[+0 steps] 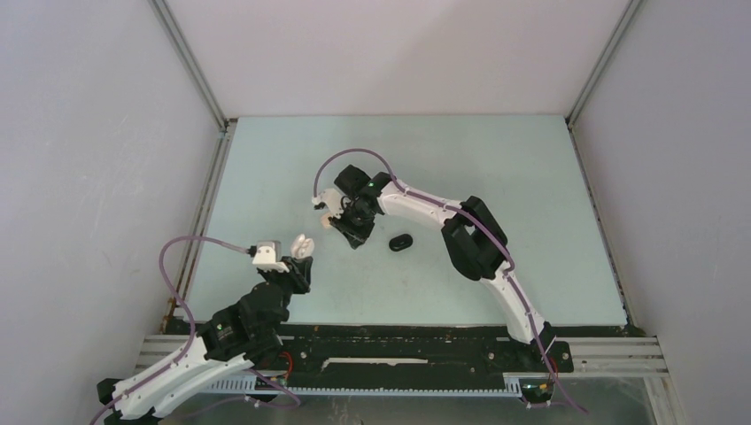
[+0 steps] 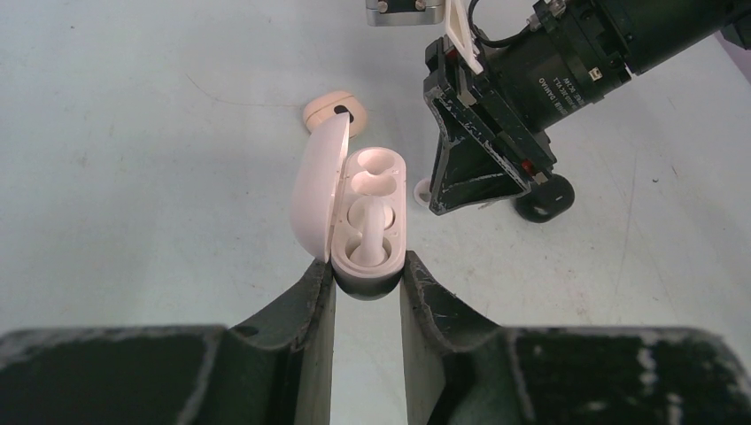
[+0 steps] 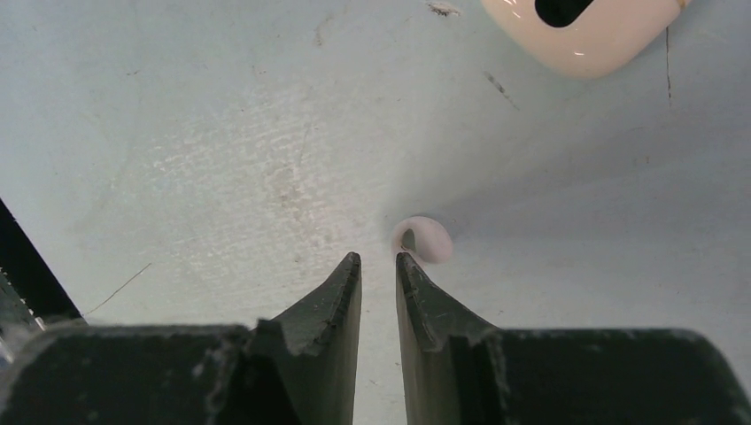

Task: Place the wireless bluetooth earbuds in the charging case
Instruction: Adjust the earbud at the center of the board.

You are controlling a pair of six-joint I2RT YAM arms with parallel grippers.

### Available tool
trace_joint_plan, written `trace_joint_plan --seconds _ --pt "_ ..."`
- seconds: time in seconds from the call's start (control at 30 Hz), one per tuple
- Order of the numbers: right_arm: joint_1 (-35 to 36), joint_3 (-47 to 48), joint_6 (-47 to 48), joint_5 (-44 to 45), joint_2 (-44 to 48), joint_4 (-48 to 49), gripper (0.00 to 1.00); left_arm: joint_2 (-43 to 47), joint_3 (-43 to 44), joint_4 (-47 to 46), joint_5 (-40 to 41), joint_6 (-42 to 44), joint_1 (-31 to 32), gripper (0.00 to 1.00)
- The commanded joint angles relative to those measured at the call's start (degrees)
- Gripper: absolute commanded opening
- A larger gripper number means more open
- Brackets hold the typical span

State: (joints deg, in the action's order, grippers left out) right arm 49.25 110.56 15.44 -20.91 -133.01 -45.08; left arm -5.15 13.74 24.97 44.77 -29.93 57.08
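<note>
My left gripper (image 2: 367, 268) is shut on the near end of a pale pink charging case (image 2: 372, 208) and holds it with the lid open to the left. One pale earbud (image 2: 367, 232) sits in its near slot, and the far slot (image 2: 379, 163) is empty. In the top view this case (image 1: 303, 244) is at my left gripper (image 1: 297, 261). My right gripper (image 3: 378, 258) is narrowly open and empty, low over the table. A loose pale pink earbud (image 3: 425, 241) lies just past its right fingertip, outside the gap. That earbud (image 2: 422, 188) also shows beside the right gripper (image 2: 474, 190).
A cream case (image 3: 584, 31) lies on the table beyond the right gripper, also seen in the left wrist view (image 2: 335, 112) and the top view (image 1: 325, 222). A black case (image 1: 401, 241) lies to the right of the right gripper. Grey walls enclose the pale table.
</note>
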Motion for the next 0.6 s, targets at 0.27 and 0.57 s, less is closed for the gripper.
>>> trace_joint_plan --seconds 0.27,0.57 --pt "-0.05 2.73 0.85 2.94 -1.69 0.34 0.26 -1.25 1.48 -2.55 -0.61 0.86 -0.21 0.00" --pt "0.45 4.17 1.12 4.95 -2.84 -0.30 0.28 -1.61 1.37 -2.90 -1.02 1.02 -0.21 0.00"
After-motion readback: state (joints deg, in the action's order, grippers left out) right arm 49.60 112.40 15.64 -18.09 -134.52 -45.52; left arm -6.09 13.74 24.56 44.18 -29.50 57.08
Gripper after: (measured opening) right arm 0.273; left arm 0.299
